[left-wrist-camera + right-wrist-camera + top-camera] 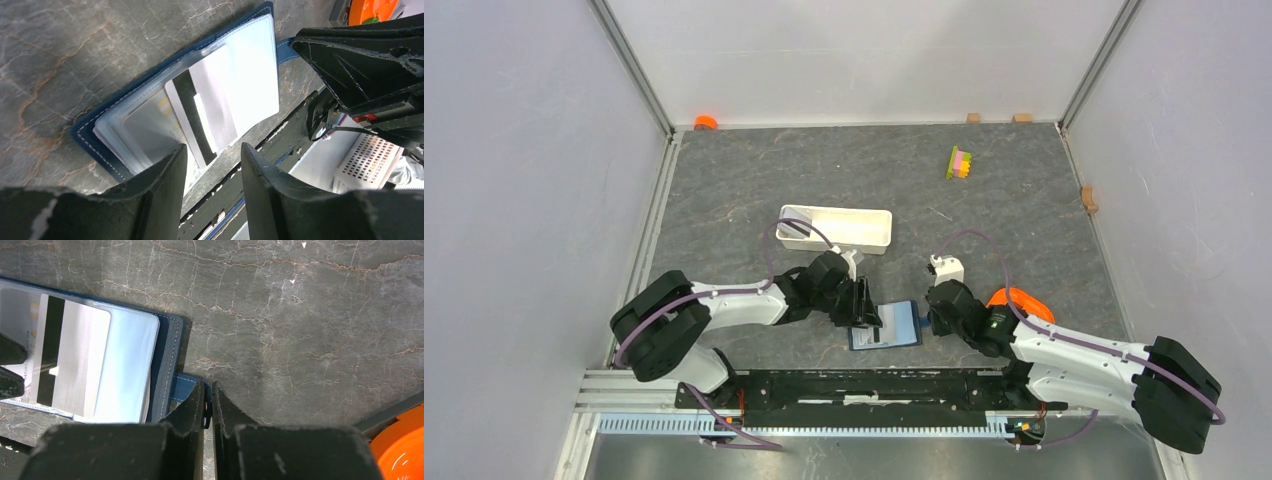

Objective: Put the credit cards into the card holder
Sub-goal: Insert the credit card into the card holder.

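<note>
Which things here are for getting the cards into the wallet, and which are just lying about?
For the job: open card holder; credit card with a dark stripe; white tray, which seems to hold another card.
Lying about: yellow-pink-green block stack; small orange object by the back wall.

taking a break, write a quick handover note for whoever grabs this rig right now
Left gripper: open, at the card holder's left side.
Right gripper: shut on its strap tab.
It lies open; a striped credit card sits at its clear sleeve, how deep I cannot tell.
Left to do: seat it fully, load any others; a grey shape in the white tray may be more.
</note>
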Controlling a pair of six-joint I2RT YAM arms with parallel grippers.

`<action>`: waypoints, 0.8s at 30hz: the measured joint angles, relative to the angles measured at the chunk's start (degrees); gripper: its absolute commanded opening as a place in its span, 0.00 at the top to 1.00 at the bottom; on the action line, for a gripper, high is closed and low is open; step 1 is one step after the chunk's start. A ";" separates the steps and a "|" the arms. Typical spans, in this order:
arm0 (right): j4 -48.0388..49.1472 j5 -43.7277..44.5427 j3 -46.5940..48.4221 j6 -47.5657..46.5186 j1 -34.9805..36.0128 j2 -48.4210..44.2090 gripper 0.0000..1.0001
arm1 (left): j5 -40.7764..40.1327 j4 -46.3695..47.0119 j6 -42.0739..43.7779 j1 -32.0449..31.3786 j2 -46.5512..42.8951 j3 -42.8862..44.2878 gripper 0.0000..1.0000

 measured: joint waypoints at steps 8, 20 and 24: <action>0.02 -0.02 0.00 0.00 0.00 -0.02 1.00 | 1.84 4.68 -0.39 -0.79 3.98 1.14 0.50; 0.07 -0.26 -0.07 0.02 0.00 -0.02 1.00 | 2.45 11.02 -0.61 -1.68 8.09 1.81 0.50; 0.07 -0.44 -0.17 0.02 0.00 -0.02 1.00 | 2.64 12.48 -0.61 -1.75 9.16 2.03 0.50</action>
